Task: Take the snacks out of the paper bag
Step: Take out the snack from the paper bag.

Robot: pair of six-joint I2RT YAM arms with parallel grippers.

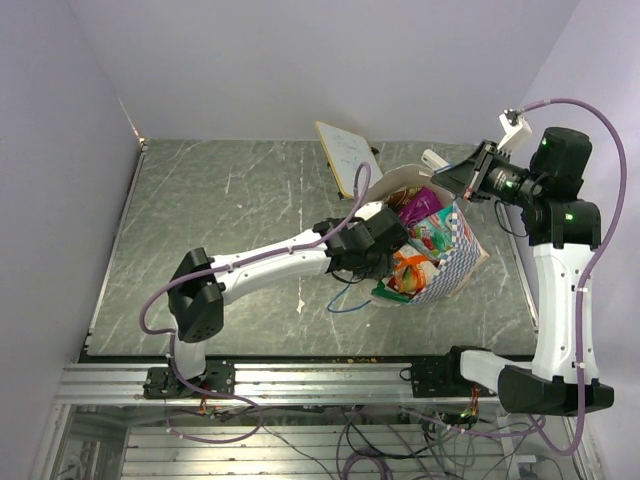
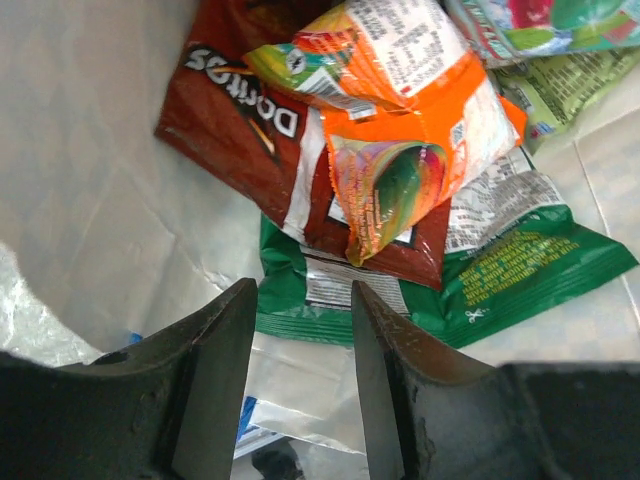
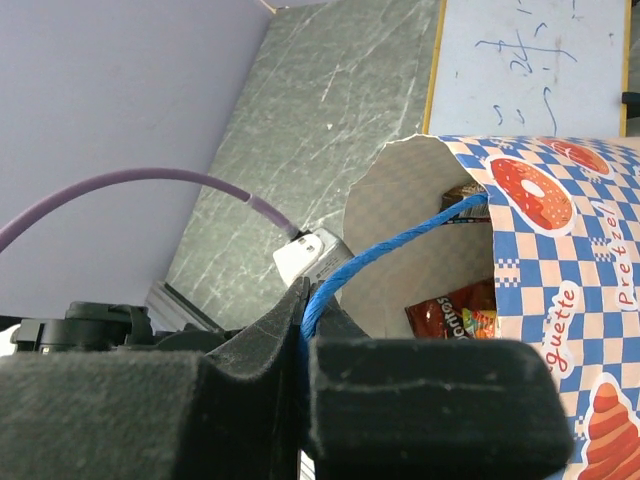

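Blue-and-white checkered paper bag tipped over on the grey marbled tabletop, right of centre, mouth toward the left. Inside, on the cream lower wall, a heap of crinkly foil snack packets: dark red Doritos packet, orange packet lying over it, green packet underneath and nearest.

Left claw deep in the mouth, half-parted, flanking the green packet's near edge; cannot tell whether actually pinching it. Right claw clamped tight on the thin blue cord handle, apparently holding the mouth up.

Probably light, air-puffed, slick and yielding, so prone to slip out or crush under a hard squeeze. Best taken by a flat sealed edge or corner, not across the puffed belly. Bag itself limp, apt to drag along unless pinned by the handle.
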